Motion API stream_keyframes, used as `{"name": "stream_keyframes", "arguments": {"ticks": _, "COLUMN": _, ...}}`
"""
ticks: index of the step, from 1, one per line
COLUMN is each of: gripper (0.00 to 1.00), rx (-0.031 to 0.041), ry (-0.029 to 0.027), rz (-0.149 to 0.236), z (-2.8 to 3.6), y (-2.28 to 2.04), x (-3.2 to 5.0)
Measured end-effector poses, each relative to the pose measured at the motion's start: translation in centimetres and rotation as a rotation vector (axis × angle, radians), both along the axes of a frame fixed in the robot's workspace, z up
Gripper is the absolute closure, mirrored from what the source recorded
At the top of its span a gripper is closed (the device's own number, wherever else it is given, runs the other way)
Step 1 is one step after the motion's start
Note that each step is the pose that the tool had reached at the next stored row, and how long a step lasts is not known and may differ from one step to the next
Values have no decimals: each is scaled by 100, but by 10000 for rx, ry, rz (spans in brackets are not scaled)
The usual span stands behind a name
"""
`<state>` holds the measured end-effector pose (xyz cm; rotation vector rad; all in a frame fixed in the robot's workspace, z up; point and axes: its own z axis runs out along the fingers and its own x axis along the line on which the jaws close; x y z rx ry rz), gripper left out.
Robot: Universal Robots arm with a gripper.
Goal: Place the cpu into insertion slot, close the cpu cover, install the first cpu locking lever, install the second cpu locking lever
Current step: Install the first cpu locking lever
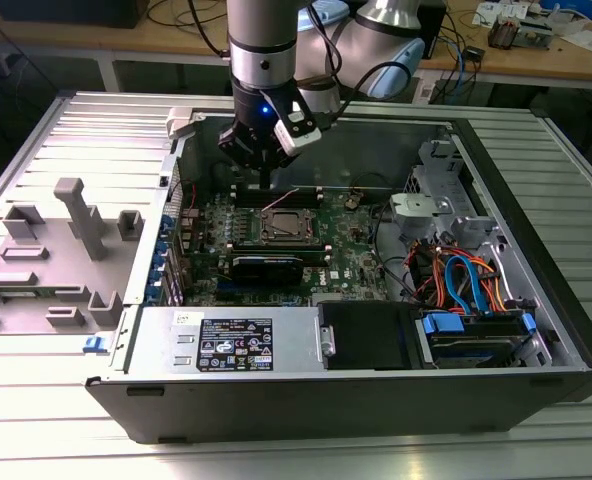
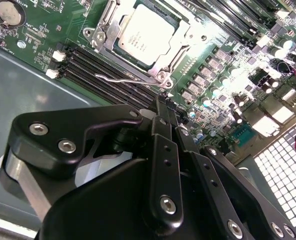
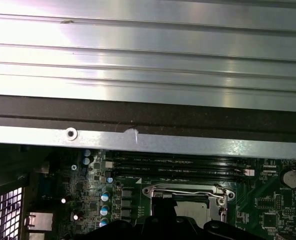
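Tray: one grey plastic tray (image 1: 51, 262) with upright pegs lies on the ribbed metal table (image 1: 36, 430) at the exterior view's left, just beside the case.
Case: one open black computer case (image 1: 568, 335) holds one green motherboard (image 1: 348, 258) on its floor.
Power supply: one silver labelled box (image 1: 236, 345) sits against the case's near wall.
Gripper: one black gripper (image 1: 266, 183) hangs from the arm over the motherboard, near the socket's far side. In the second wrist view its two fingers (image 2: 164, 150) look pressed together, with nothing seen between them. Whether the tips touch anything cannot be told.
Insertion slot: one square socket (image 1: 267, 228) is set in the board, beside the long black memory slots (image 2: 100, 70).
Cpu: one silver-grey chip (image 2: 147, 34) sits in the slot.
Cpu cover: one metal frame (image 2: 184, 44) lies flat over the slot, with the chip showing through its window.
Lever: one thin wire lever (image 2: 120, 77) stands raised from the socket's corner, slanting out over the memory slots. It is not latched.
Battery: one coin cell (image 2: 10, 12) sits on the board, well apart from the socket.
Cables: one bundle of orange and blue cables (image 1: 456, 275) fills the case at the exterior view's right.
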<state>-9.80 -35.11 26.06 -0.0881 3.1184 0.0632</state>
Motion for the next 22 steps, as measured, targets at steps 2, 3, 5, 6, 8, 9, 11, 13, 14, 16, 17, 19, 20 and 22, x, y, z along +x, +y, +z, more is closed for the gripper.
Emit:
{"name": "stream_keyframes", "arguments": {"ticks": 2, "gripper": 89, "rx": 0, "ry": -6, "rz": 1, "z": 0, "y": 0, "x": 0}}
{"name": "stream_keyframes", "arguments": {"ticks": 3, "gripper": 89, "rx": 0, "ry": -9, "rz": 1, "z": 0, "y": 0, "x": 0}}
{"name": "stream_keyframes", "arguments": {"ticks": 5, "gripper": 89, "rx": 0, "ry": -14, "rz": 0, "z": 0, "y": 0, "x": 0}}
{"name": "stream_keyframes", "arguments": {"ticks": 6, "gripper": 89, "rx": 0, "ry": -17, "rz": 1, "z": 0, "y": 0, "x": 0}}
{"name": "stream_keyframes", "arguments": {"ticks": 8, "gripper": 89, "rx": -3, "ry": -15, "rz": 0, "z": 1, "y": 0, "x": 11}}
{"name": "stream_keyframes", "arguments": {"ticks": 9, "gripper": 89, "rx": -2, "ry": -16, "rz": 0, "z": -1, "y": 0, "x": 28}}
{"name": "stream_keyframes", "arguments": {"ticks": 11, "gripper": 89, "rx": 1, "ry": -18, "rz": 0, "z": -11, "y": 1, "x": 67}}
{"name": "stream_keyframes", "arguments": {"ticks": 13, "gripper": 89, "rx": 0, "ry": -25, "rz": 1, "z": -32, "y": 4, "x": 107}}
{"name": "stream_keyframes", "arguments": {"ticks": 14, "gripper": 89, "rx": -1, "ry": -27, "rz": 1, "z": -46, "y": 6, "x": 127}}
{"name": "stream_keyframes", "arguments": {"ticks": 16, "gripper": 89, "rx": 4, "ry": -28, "rz": 1, "z": -69, "y": 15, "x": 146}}
{"name": "stream_keyframes", "arguments": {"ticks": 17, "gripper": 89, "rx": 12, "ry": -29, "rz": 1, "z": -78, "y": 19, "x": 155}}
{"name": "stream_keyframes", "arguments": {"ticks": 19, "gripper": 89, "rx": 16, "ry": -29, "rz": 2, "z": -117, "y": 21, "x": 165}}
{"name": "stream_keyframes", "arguments": {"ticks": 20, "gripper": 89, "rx": 15, "ry": -29, "rz": 8, "z": -131, "y": 23, "x": 166}}
{"name": "stream_keyframes", "arguments": {"ticks": 22, "gripper": 89, "rx": 30, "ry": -28, "rz": 61, "z": -172, "y": 40, "x": 172}}
